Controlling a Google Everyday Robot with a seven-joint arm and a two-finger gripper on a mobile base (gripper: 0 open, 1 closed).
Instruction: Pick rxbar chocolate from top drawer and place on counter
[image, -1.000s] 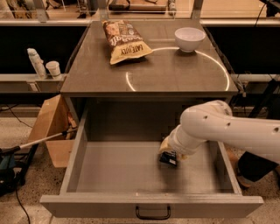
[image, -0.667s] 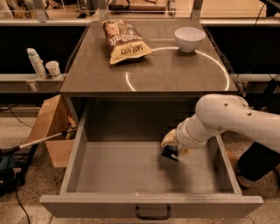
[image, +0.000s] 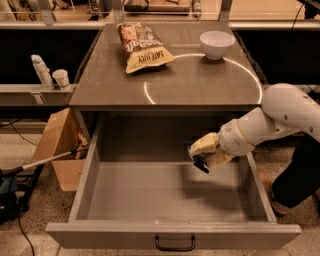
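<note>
One white robot arm (image: 280, 120) reached in from the right. Its single pale-fingered claw (image: 201, 156) hung over the right half of the one open top drawer (image: 125, 235), a wide, shallow grey drawer with a plain grey inside. The claw was clenched on one rxbar chocolate (image: 198, 161) — a small flat bar in a dark navy-black wrapper. The bar was held tilted between the fingers and appeared raised off the drawer floor, with a soft shadow beneath it. Any lettering on the wrapper was too small to read. One black pull handle (image: 175, 244) sat at the middle of the drawer's near front panel.

Beyond the drawer stood one squarish desk (image: 200, 85) with a glossy grey-brown top, crossed by one curved streak of reflected light. Two things lay on it, well apart. One was a tan-and-brown snack bag (image: 145, 46) lying flat at the far left, with bold dark lettering on its near end that could not be read with confidence. The other was a round white bowl (image: 216, 44) at the far right.

On the floor left of the drawer was one open brown cardboard box (image: 57, 145). Above it, a grey ledge (image: 20, 92) carried two white containers side by side — a taller bottle (image: 41, 71) and a short cup (image: 61, 79).
</note>
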